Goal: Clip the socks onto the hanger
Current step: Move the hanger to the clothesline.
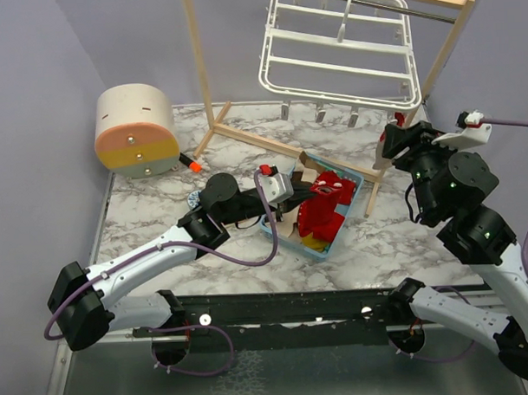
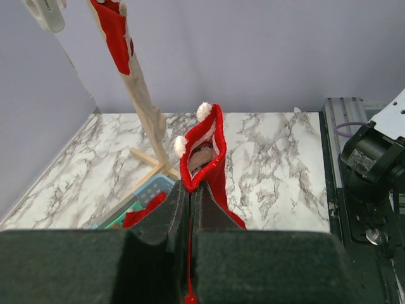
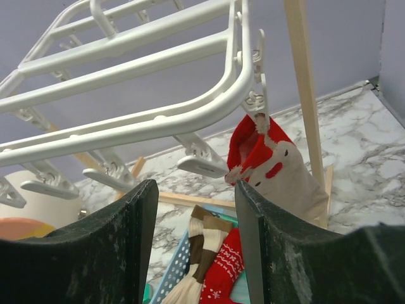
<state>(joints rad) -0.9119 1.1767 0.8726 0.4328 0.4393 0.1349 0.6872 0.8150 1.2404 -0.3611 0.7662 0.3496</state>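
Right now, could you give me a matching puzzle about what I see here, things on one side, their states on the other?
1 left gripper
2 right gripper
3 red-and-beige sock
4 blue basket

A hangs from a hanger clip
B open, holding nothing
C on the table, socks inside
D shut on a red sock

Pairs: 1-D; 2-B; 3-A; 4-C

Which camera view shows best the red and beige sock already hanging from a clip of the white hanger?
The right wrist view: the clipped sock hangs close, from a corner clip of the hanger. The left wrist view shows only part of it, at the top edge. The top external view shows just a bit of its red and beige.
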